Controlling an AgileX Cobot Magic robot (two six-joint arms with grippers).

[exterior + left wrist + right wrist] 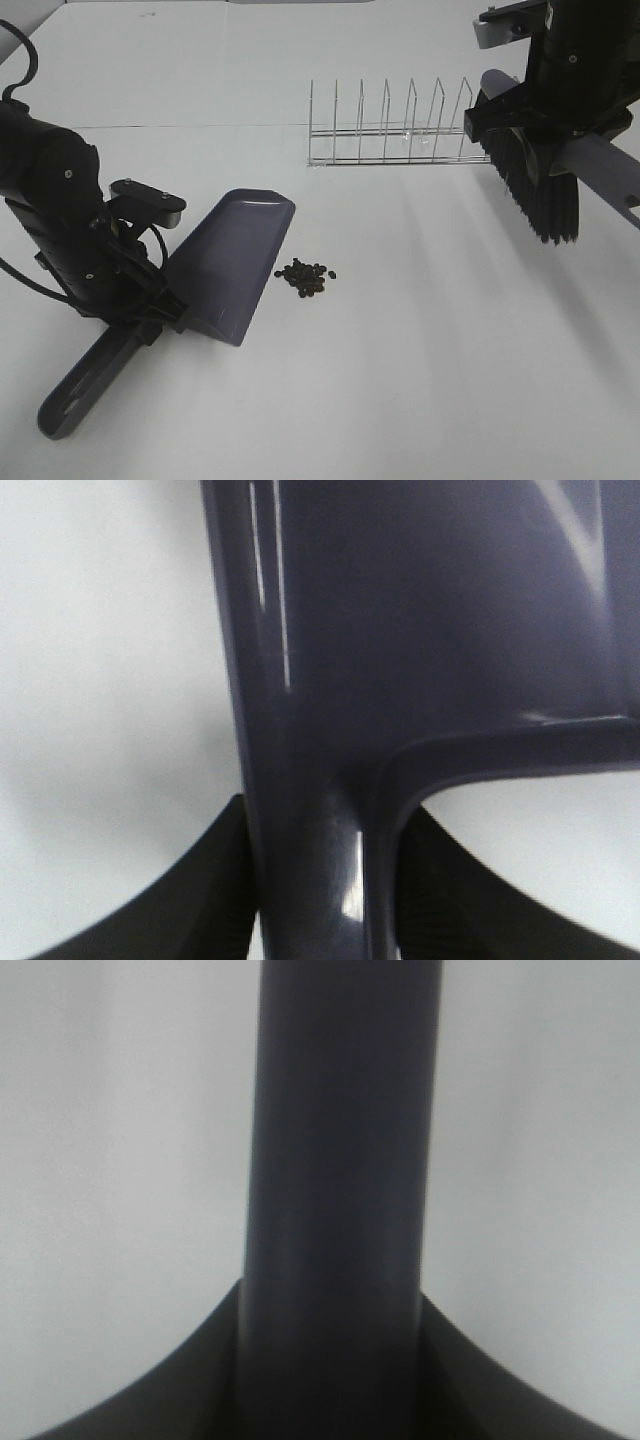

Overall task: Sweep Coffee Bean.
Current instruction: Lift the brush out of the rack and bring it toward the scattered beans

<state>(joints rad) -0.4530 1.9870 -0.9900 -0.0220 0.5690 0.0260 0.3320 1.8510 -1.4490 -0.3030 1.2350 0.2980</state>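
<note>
The beans (306, 277) are clustered on the table (450, 380) at frame centre, just beside the dustpan (235, 262) lip. The dustpan handle is clamped by the left gripper (325, 880), lower left. A brush (538, 192) is grasped by the right gripper (335, 1360) at upper right, near a wire rack (400, 157).

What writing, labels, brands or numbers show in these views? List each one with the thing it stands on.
None: no readable text in any view.
The dustpan, brush, wire rack, table, left arm and right arm carry no visible label, brand or number.
The coffee bean cluster is unmarked.
Both wrist views are close and blurred, showing only plain handles.
</note>
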